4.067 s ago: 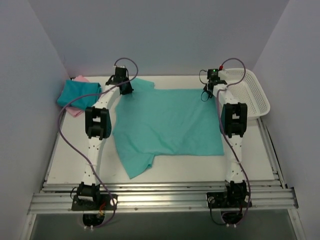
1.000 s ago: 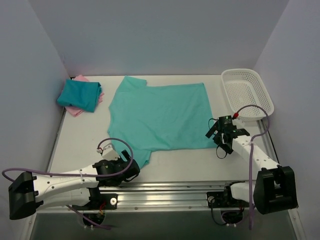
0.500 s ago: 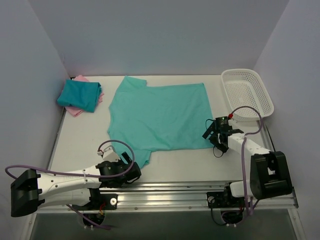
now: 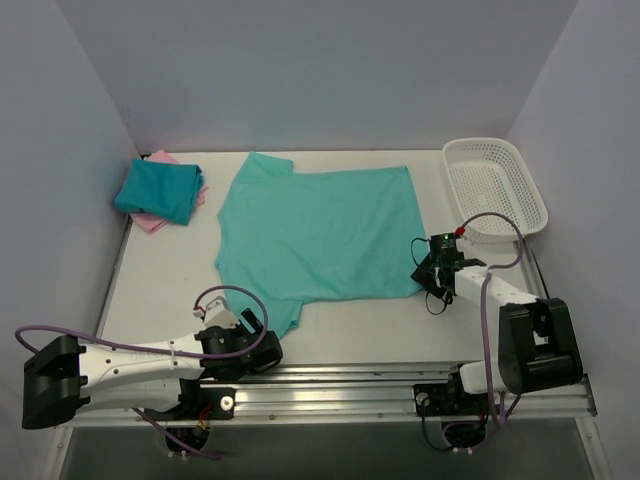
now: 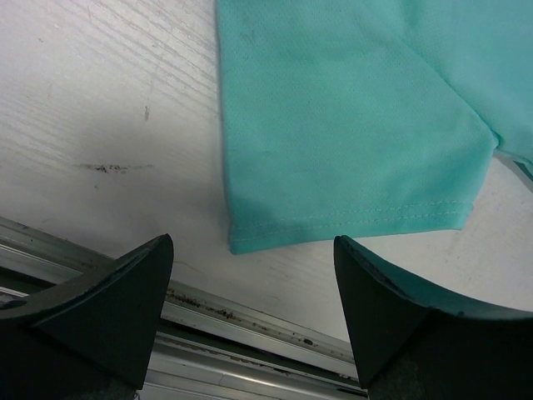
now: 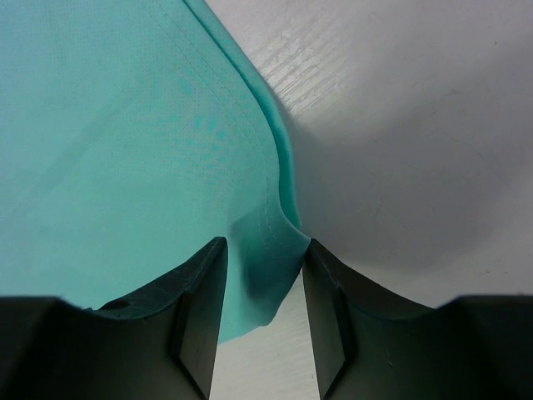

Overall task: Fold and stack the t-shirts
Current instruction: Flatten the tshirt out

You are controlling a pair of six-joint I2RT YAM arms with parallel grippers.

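Note:
A light teal-green t-shirt (image 4: 320, 235) lies spread flat on the table. A darker teal-blue t-shirt (image 4: 158, 188) sits folded on a pink t-shirt (image 4: 150, 222) at the far left. My left gripper (image 4: 262, 338) hovers low by the green shirt's near sleeve (image 5: 350, 150). In its wrist view the left gripper (image 5: 253, 243) is open wide, the sleeve's hem just ahead of the tips. My right gripper (image 4: 425, 272) is at the shirt's near right corner. In the right wrist view the right gripper (image 6: 265, 243) has its jaws drawn in on that corner (image 6: 271, 250), the fabric bunched between them.
A white mesh basket (image 4: 500, 190) stands at the back right, beyond the right arm. A metal rail (image 4: 330, 385) runs along the table's near edge, close under the left gripper. Grey walls close in the left, right and back.
The right gripper has slid slightly left onto the shirt's corner and its jaws have narrowed around the fabric. The left arm has crept a little towards the sleeve, jaws still wide.

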